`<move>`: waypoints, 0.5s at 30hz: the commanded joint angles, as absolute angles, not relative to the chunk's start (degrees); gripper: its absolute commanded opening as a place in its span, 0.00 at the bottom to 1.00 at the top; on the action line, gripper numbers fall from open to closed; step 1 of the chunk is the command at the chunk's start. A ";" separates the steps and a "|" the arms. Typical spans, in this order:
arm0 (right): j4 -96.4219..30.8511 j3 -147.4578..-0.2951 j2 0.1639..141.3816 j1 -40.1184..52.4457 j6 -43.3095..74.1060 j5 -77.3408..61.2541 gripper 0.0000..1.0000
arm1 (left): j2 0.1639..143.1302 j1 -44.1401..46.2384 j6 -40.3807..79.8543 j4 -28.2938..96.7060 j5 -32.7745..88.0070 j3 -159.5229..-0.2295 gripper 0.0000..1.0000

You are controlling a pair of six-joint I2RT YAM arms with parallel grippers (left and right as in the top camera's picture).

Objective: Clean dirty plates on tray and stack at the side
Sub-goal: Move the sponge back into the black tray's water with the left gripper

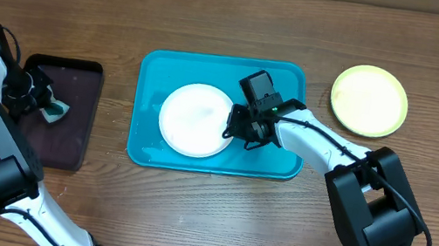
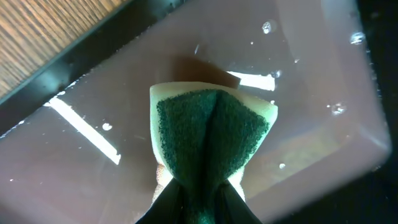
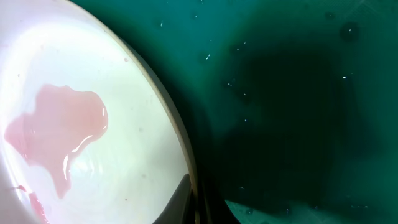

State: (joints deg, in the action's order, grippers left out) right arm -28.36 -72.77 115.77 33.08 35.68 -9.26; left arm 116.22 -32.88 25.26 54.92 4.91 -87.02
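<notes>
The white plate (image 1: 194,119) lies in the turquoise tray (image 1: 157,69). My right gripper (image 1: 233,130) is shut on its right rim. In the right wrist view one finger lies over the plate's inside and one under it (image 3: 196,205). The plate (image 3: 124,81) holds a pink puddle of liquid, and the wet tray floor (image 3: 298,93) is beside it. The yellow-green plate (image 1: 369,100) sits on the table right of the tray. The mint-blue plate is not in view. My left gripper (image 1: 44,104) is shut on a sponge (image 1: 55,112).
The sponge (image 2: 208,134) has a green scouring face on off-white foam, pinched in my left gripper (image 2: 199,208). It hangs over the wet black tray (image 2: 311,81), which sits at the table's left (image 1: 66,143). Bare wooden table surrounds both trays.
</notes>
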 commanded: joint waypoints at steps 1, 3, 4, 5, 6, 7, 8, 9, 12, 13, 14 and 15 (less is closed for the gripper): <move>-29.63 -70.85 118.41 32.40 34.85 -3.90 0.04 | 115.09 -32.97 24.40 53.34 5.19 -83.66 0.18; -29.67 -70.85 118.41 32.40 34.85 -3.90 0.04 | 115.09 -32.97 24.40 51.81 5.65 -81.91 0.18; -29.71 -70.85 118.41 32.40 34.85 -3.90 0.04 | 115.09 -32.97 24.40 51.29 5.61 -81.19 0.18; -29.82 -70.85 118.41 32.40 34.85 -3.90 0.04 | 115.09 -32.97 24.40 50.87 5.67 -80.75 0.19; -29.89 -70.85 118.41 32.40 34.85 -3.90 0.04 | 115.09 -32.97 24.40 50.72 5.82 -80.62 0.23; -29.93 -70.85 118.41 32.40 34.83 -3.88 0.04 | 115.09 -32.97 24.40 50.59 5.82 -80.62 0.29; -29.95 -70.85 118.41 32.40 34.61 -3.90 0.04 | 115.07 -32.97 24.38 50.46 5.80 -80.68 0.38; -29.95 -70.85 118.41 32.40 34.57 -3.90 0.04 | 115.07 -32.97 24.38 50.48 5.82 -80.93 0.43; -29.93 -70.85 118.41 32.40 34.44 -3.90 0.04 | 115.04 -32.99 24.38 50.94 5.85 -82.00 0.50; -29.95 -70.85 118.41 32.40 34.44 -3.90 0.04 | 115.02 -32.99 24.38 51.31 5.87 -82.59 0.50; -29.93 -70.85 118.41 32.40 34.44 -3.90 0.04 | 114.98 -32.99 24.38 51.92 5.85 -83.31 0.50; -29.93 -70.85 118.41 32.40 34.44 -3.88 0.04 | 114.96 -32.99 24.38 52.77 5.85 -84.44 0.50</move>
